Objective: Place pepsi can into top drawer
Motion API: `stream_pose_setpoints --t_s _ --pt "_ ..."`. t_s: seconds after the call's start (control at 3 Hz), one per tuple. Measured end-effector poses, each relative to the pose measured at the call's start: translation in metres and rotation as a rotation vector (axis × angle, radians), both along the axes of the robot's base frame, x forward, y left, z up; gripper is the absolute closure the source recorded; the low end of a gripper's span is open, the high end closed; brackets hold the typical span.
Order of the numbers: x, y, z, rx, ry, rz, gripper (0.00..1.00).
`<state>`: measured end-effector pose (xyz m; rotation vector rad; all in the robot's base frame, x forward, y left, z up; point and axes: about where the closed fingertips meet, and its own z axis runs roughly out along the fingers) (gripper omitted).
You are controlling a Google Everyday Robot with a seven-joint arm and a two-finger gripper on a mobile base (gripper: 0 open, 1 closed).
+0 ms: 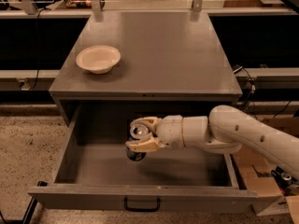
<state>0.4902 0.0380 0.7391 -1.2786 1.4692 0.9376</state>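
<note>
While around pepsi can (138, 131), gripper (136, 138) over drawer (84, 196).

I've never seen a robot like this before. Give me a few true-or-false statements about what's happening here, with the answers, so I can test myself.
1. The top drawer is pulled open. True.
2. A cream bowl sits on the cabinet top. True.
3. The gripper hovers over the bowl. False: it is down over the open drawer, shut on the pepsi can.
4. The pepsi can lies in the bowl. False: the bowl looks empty, and the gripper holds the can.
5. The arm comes in from the picture's right side. True.
</note>
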Motion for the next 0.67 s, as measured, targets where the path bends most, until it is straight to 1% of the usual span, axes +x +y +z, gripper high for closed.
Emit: stream_pose_setpoints --t_s 0.33,0.67 --pt "0.005 0.006 -0.030 -0.071 0.009 0.028 0.97" --pt "0.008 0.010 -0.043 -0.115 0.004 0.056 0.74"
